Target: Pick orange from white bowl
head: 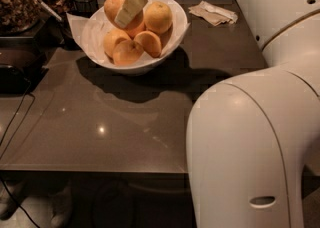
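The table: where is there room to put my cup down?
The bare stretch of grey table in front of the glossy white bowl, left of the big white robot arm. Crowded at the bowl, where the end effector is at the largest deep-orange orange.

Large orange (pixel 111 4) — deep-coloured, dull skin — topmost in white bowl (pixel 175 42), back-left; gripper (pixel 122 14) fingers (pixel 129 4) apparently clasping it.

The cream-white two-finger claw (pixel 126 16) hangs at 12 o'clock over the large glossy white bowl (pixel 170 47) (its paper lining (pixel 85 29) is white too). At 11 o'clock the big round orange (pixel 113 3) is deep orange, dull and mottled. The dimpled fruit at 2 o'clock (pixel 158 16) is paler and yellowish. The smooth tabletop (pixel 100 122) is grey-brown.
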You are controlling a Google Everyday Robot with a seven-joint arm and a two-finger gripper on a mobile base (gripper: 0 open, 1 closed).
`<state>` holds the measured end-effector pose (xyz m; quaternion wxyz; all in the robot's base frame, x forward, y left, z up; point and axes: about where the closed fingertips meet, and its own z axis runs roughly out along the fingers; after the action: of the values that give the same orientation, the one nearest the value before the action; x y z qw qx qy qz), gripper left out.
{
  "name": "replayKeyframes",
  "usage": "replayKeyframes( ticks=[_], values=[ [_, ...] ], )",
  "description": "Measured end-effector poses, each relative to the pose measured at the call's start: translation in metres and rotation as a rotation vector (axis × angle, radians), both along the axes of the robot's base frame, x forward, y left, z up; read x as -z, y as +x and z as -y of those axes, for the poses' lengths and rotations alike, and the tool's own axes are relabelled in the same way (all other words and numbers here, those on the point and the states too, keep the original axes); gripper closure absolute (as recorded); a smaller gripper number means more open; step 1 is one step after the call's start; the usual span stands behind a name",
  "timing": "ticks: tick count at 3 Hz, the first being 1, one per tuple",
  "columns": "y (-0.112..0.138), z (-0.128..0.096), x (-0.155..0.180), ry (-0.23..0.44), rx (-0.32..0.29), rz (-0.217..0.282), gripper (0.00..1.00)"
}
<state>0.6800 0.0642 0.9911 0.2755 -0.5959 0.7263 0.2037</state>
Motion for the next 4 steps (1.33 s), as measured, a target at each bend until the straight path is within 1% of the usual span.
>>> replayKeyframes(
  ticks=[1,2,3,4],
  values=[
    [0.0,0.0,0.0,0.0,0.0,0.0,1.0],
    [-0.017,0.009,-0.008,0.011,0.039,-0.005,1.0],
    [-0.051,0.024,-0.025,0.035,0.112,0.01,1.0],
    [-0.084,0.032,-0.026,0.043,0.167,0.007,1.0]
  ],
)
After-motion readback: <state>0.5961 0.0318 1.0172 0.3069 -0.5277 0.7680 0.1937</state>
